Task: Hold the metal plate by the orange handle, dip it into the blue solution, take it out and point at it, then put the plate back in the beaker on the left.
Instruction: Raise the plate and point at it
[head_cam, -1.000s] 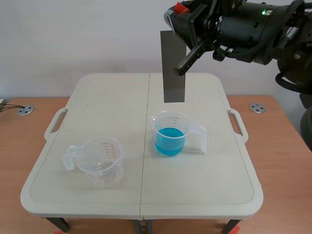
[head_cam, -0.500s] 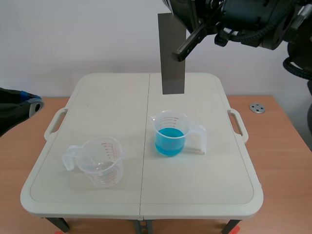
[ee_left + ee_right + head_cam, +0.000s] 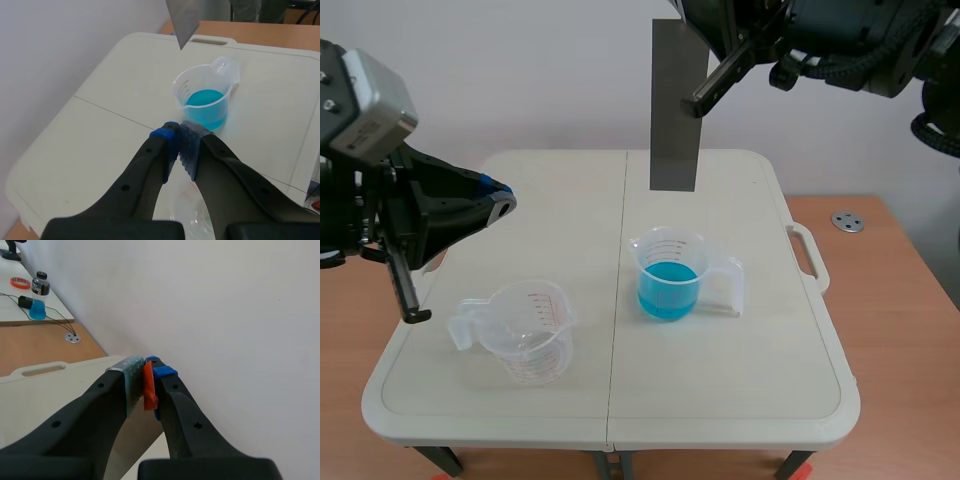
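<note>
Right gripper (image 3: 146, 376) jaws pinch the handle (image 3: 148, 389), left gripper (image 3: 178, 139) jaws meet empty; a pointing nudge could twist loose the plate (image 3: 675, 110) below

Left pincer (image 3: 179, 139) hovers low, fingers pressed together; right pincer (image 3: 148, 371), raised high, pinches the orange handle (image 3: 148, 388).

Nothing legible: printed scales on the empty beaker (image 3: 530, 335) and the blue-filled beaker (image 3: 668, 272) are too small.
</note>
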`<state>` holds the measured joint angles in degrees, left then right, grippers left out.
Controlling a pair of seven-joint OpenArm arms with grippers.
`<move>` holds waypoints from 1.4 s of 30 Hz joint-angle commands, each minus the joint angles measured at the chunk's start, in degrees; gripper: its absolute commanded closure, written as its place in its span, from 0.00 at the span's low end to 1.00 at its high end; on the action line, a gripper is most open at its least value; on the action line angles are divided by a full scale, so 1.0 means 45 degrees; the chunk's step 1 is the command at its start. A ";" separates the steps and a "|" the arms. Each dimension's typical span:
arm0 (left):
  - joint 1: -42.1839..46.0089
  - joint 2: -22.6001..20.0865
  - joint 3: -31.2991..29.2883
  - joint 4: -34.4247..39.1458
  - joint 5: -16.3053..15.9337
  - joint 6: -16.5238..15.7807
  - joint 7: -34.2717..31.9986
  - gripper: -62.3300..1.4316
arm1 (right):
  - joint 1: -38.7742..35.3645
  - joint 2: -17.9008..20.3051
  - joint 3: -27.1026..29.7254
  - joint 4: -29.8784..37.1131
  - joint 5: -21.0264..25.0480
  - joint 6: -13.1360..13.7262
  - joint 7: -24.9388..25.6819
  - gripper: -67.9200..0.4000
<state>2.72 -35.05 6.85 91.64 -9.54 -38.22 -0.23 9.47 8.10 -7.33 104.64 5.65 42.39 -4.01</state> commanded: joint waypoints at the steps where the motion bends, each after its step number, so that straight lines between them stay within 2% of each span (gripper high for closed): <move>1: -0.0364 0.0403 0.0141 -0.0189 0.0092 -0.0015 -0.0015 0.96 | 0.0151 0.0034 0.0049 0.0335 0.0194 0.0073 0.0146 0.98; 8: -0.1496 0.1724 0.1039 -0.0889 0.1399 0.0588 0.0403 0.96 | 0.0151 0.0034 0.0049 0.0335 0.0194 0.0073 0.0112 0.98; 12: -0.1919 0.2307 0.1554 -0.1185 0.2283 0.0656 0.0418 0.96 | 0.0151 0.0034 0.0049 0.0335 0.0194 0.0073 0.0097 0.98; 19: -0.2603 0.3186 0.2297 -0.1739 0.3089 0.0733 0.0738 0.96 | 0.0151 0.0034 0.0049 0.0335 0.0194 0.0073 0.0092 0.98; 23: -0.3007 0.3667 0.2497 -0.2249 0.3657 0.1375 0.0801 0.96 | 0.0151 0.0034 0.0049 0.0335 0.0194 0.0073 0.0087 0.98; 29: -0.3400 0.4012 0.2584 -0.2735 0.3750 0.1375 0.0826 0.96 | 0.0151 0.0034 0.0049 0.0335 0.0199 0.0073 0.0058 0.98; 42: -0.3395 0.4007 0.2633 -0.2735 0.4056 0.1520 0.0831 0.96 | 0.0151 0.0034 0.0049 0.0335 0.0214 0.0073 0.0058 0.98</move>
<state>-12.21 -16.99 18.52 78.39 9.02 -31.68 4.12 9.47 8.10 -7.29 104.64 5.65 42.39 -4.45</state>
